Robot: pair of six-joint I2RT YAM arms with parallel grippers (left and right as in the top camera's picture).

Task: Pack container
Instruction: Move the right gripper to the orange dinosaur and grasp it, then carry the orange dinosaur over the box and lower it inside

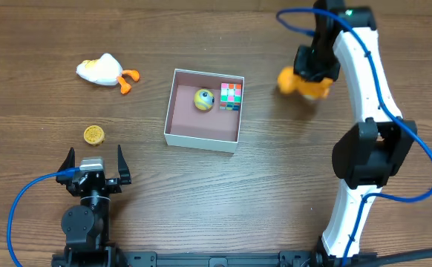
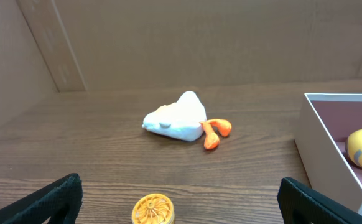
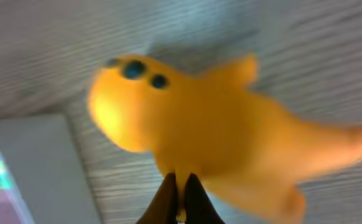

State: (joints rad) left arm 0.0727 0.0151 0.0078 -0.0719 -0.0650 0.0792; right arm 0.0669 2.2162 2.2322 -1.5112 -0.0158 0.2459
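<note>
The container [image 1: 201, 133], a shallow white box with a dusty pink inside, sits mid-table and holds a yellow ball toy [image 1: 203, 99] and a colourful cube [image 1: 231, 96]. Its corner with the ball shows in the left wrist view [image 2: 321, 134]. My right gripper [image 3: 180, 186] is shut on an orange soft toy [image 3: 193, 134] and holds it above the table, right of the container [image 1: 299, 83]. My left gripper [image 1: 95, 165] is open and empty near the front left. A white duck toy [image 1: 101, 70] lies at the far left. A small yellow disc [image 1: 93, 134] lies just ahead of the left gripper.
The table is dark wood. A brown cardboard wall [image 2: 199, 43] stands behind the duck toy [image 2: 176, 118] in the left wrist view. The right arm's white links [image 1: 364, 111] rise along the right side.
</note>
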